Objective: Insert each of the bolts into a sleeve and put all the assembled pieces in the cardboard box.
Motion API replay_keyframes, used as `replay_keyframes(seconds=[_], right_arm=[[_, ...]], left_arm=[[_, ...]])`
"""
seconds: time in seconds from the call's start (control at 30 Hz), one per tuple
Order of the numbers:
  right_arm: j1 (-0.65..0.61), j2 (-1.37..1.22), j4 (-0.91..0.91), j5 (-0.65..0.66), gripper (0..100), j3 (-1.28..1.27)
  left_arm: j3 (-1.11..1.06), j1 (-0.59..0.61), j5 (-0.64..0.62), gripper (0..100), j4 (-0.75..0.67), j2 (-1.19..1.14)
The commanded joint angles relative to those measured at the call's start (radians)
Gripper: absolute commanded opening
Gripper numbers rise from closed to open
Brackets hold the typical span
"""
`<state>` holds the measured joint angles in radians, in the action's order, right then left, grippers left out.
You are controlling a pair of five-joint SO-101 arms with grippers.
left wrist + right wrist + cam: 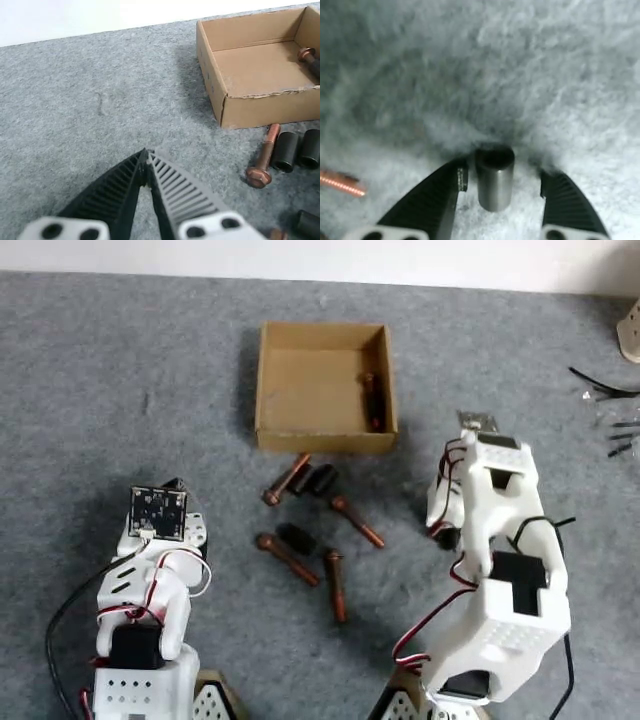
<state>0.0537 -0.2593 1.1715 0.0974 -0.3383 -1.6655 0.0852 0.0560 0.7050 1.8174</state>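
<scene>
Grey carpet [120, 370] covers the table where two white arms sit side by side. The right gripper [502, 175] hangs low over it with its jaws spread wide. A dark metal sleeve [495, 181] sits between the fingers [442, 192], its hollow end in sight. It is nearer one finger than the other and possibly touching it, though the close view leaves that unsure. The threaded end of a copper bolt [337, 183] lies on the carpet off to one side, apart from the gripper.

In the high view the right arm bends over that spot, to the right of the scattered parts. Four loose bolts [335, 583] lie between the two arms, just in front of the cardboard box [325, 442]. One of them [264, 159] rests beside a pair of sleeves [286, 150] close to the box's front wall. Another sleeve [295, 537] lies against a bolt nearer the arms.

The left gripper [148, 165] is pressed shut on nothing, over bare carpet to the left of the parts and short of the box's near corner. Inside the box, against its right wall, lies one assembled piece [372, 400], a bolt seated in a sleeve. Black cables [610, 395] trail at the table's far right edge.
</scene>
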Motion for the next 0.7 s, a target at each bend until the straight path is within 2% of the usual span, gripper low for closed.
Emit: replay_keyframes(seconds=[0.0,0.43,0.67], right_arm=[[-0.025,0.007,0.030,-0.006,20.9,0.028],[-0.061,0.019,0.038,0.002,20.9,-0.093],[-0.064,0.277,0.021,0.002,20.9,-0.246]], left_arm=[[0.013,0.001,0.005,1,-0.018,0.010],[0.013,0.001,0.005,1,-0.018,0.010],[0.013,0.001,0.005,1,-0.018,0.010]])
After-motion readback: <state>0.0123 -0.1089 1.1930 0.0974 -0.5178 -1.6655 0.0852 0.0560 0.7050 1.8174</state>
